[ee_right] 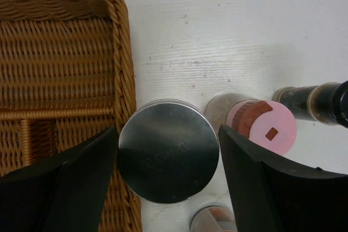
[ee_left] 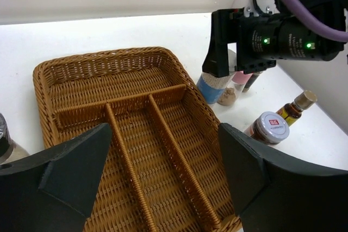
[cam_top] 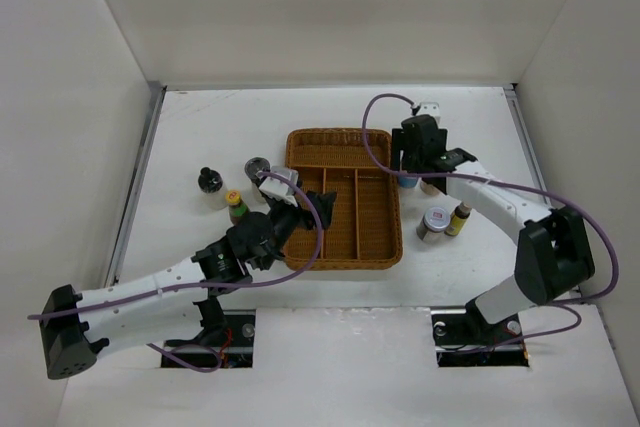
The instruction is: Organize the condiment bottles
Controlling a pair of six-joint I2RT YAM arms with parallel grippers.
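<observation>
Right gripper [ee_right: 166, 134] spread wide astride silver-lidded bottle [ee_right: 168, 172], embossed stamp perhaps digits; left gripper [ee_left: 163, 134] wide too.

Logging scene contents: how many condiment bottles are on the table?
7. Left of the tray: black-lidded shaker, yellow-capped bottle, dark-lidded jar. Right: blue-banded bottle between the fingers of the right pincer, pink-capped shaker, red-labelled jar, gold-capped bottle. More may be hidden.

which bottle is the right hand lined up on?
The silver-lidded bottle beside the tray's rim: it sits between the right hand's open fingers. The pink-capped one lies outside them.
</observation>
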